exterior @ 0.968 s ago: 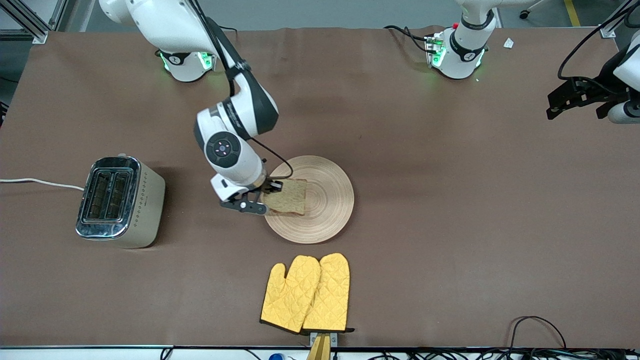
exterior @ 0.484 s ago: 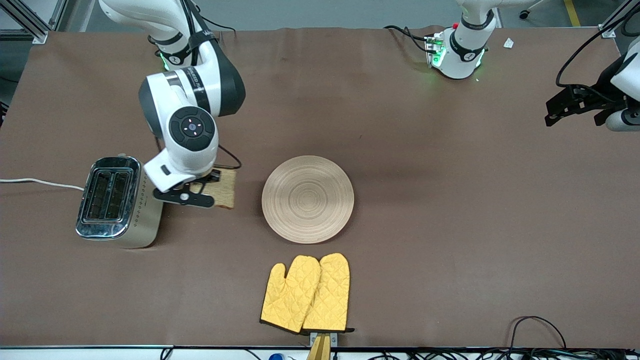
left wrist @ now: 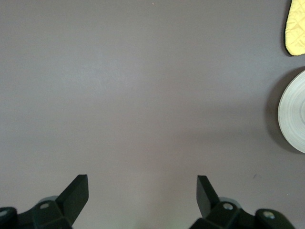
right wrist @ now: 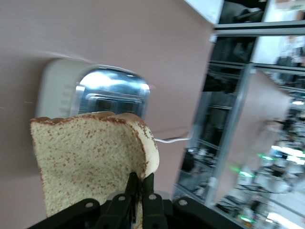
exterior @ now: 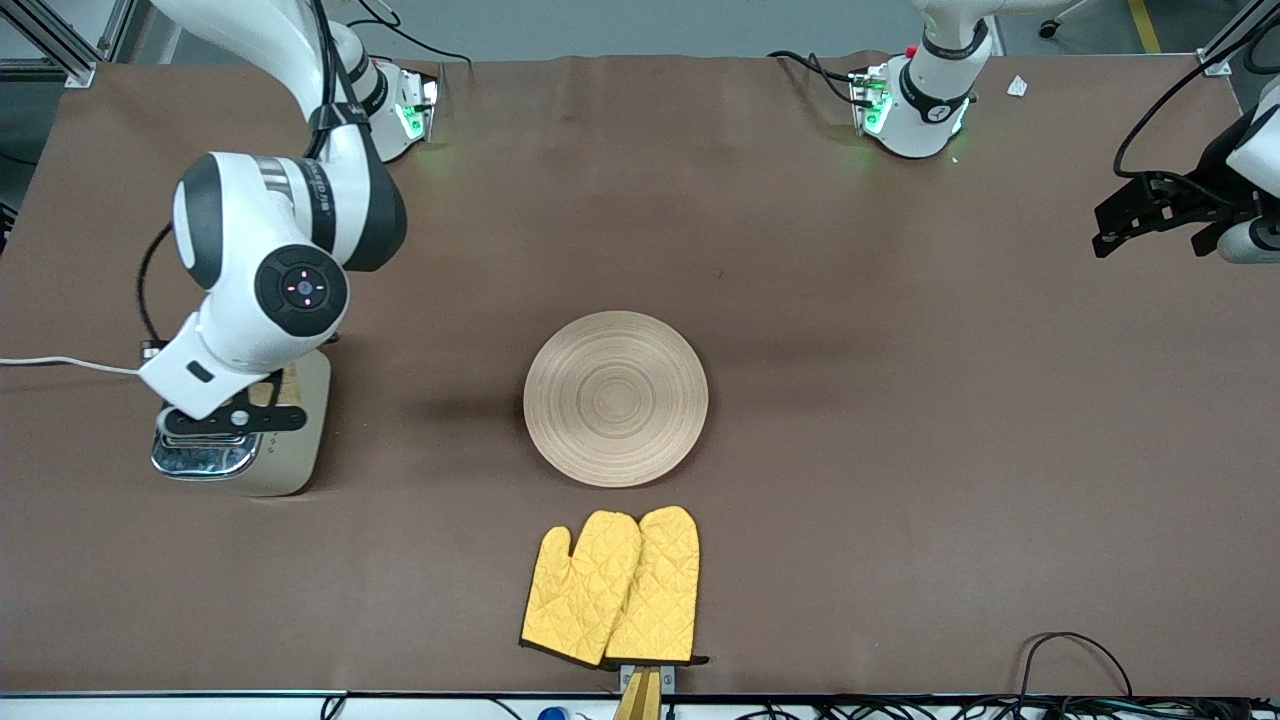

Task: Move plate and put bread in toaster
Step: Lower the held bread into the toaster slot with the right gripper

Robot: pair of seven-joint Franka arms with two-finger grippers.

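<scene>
My right gripper (exterior: pixel 236 417) is shut on the bread (right wrist: pixel 90 162), a brown speckled slice held upright by its edge. It hangs right above the toaster (exterior: pixel 286 462). The right wrist view looks past the slice to the toaster's (right wrist: pixel 102 90) chrome top and slots. In the front view the arm hides the slice almost wholly. The round beige plate (exterior: pixel 615 398) lies bare at the table's middle. Its edge shows in the left wrist view (left wrist: pixel 294 113). My left gripper (exterior: pixel 1120 215) is open and empty in the air over the left arm's end of the table, its fingertips (left wrist: pixel 78 187) wide apart.
A pair of yellow oven mitts (exterior: pixel 612 585) lies nearer the front camera than the plate; a tip shows in the left wrist view (left wrist: pixel 296 24). The toaster's white cord (exterior: pixel 70 363) runs off the right arm's end of the table.
My right gripper lifted the bread off the plate and carried it toward the right arm's end, from over the plate to over the toaster. The plate is bare now. The left arm barely moved.
</scene>
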